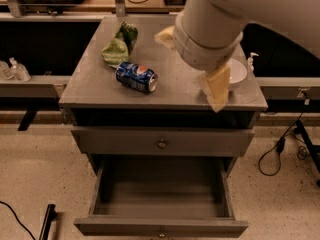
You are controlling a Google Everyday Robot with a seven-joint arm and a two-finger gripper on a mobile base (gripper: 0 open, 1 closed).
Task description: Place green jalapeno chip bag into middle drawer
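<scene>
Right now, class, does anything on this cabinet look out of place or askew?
The Pepsi can lies tipped on its side near the crumpled green jalapeno chip bag. The middle drawer stands pulled open. The gripper hangs over the top's right side.

Pepsi can on its side — bowl behind gripper.
</scene>
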